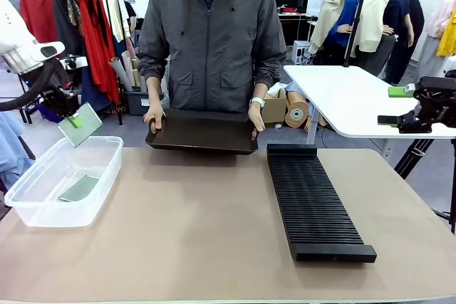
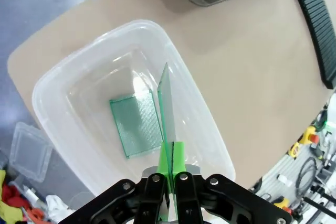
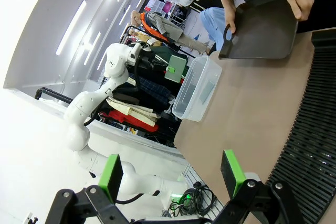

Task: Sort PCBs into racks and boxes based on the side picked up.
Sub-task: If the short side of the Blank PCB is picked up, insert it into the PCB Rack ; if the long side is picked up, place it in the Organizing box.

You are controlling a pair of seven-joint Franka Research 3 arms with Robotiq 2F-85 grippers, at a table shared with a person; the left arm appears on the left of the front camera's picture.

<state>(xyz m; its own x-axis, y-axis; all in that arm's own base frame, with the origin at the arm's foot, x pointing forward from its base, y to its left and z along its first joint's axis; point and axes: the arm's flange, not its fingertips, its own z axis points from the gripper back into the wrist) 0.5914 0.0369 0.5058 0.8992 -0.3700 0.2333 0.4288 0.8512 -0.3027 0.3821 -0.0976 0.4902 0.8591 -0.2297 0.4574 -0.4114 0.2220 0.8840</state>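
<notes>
PCB (image 2: 166, 109), pinched by its upper edge between the green pads (image 2: 178, 156) of the left gripper (image 2: 170, 174), hangs edge-on above the clear plastic tub (image 2: 206, 124) at the table's left end. Its thin green board stands nearly upright in the wrist view; from the front it shows a pale, slightly glossy face, tilted. A second PCB (image 2: 135, 123) lies flat on the tub floor, its fine grid of traces facing up.

The step in hand appears to be delivery to the box: next the jaws should part with the board over the tub's middle, clear of the rim.

Right gripper (image 3: 173, 174) waits with fingers spread wide and nothing between them, near the ribbed black rack (image 1: 313, 201). Across the table a person holds a shallow black tray (image 1: 203, 133) by both ends.
</notes>
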